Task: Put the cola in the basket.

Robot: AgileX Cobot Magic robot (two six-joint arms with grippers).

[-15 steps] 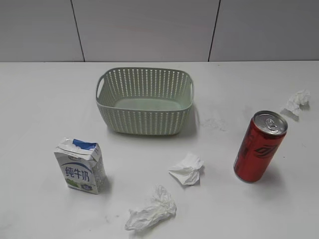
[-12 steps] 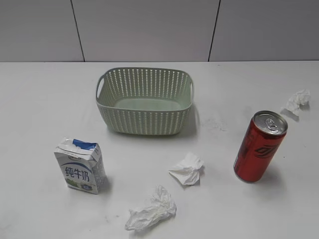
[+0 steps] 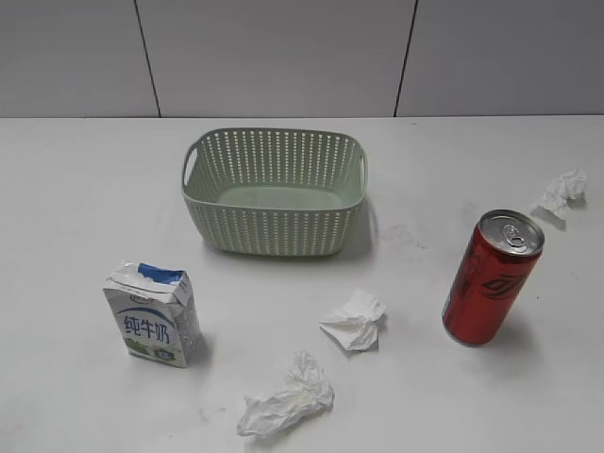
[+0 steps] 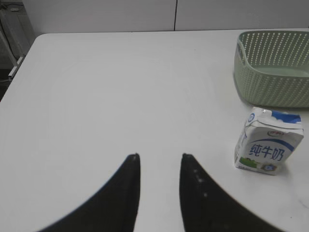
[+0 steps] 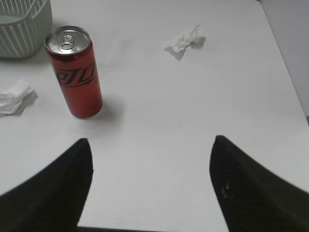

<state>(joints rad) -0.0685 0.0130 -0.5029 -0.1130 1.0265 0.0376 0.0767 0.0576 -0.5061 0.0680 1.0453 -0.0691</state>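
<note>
While the cola [image 3: 493, 276] is standing upright on the bench [image 3: 85, 208], right of & nearer than the basket [image 3: 274, 192], the right claw [image 5: 149, 145] is hanging spread wide w/ nothing in it, prob. readying a grasp; left claw [image 4: 159, 157] is idling, tips slightly apart.

The basket [image 4: 273, 72] runs off the right edge in the left wrist view; beside the cola [image 5: 75, 71], only its corner shows top-left.

It looked like a lab: a bare white table [image 3: 85, 189] stood against plain grey wall panels [image 3: 274, 57].
</note>
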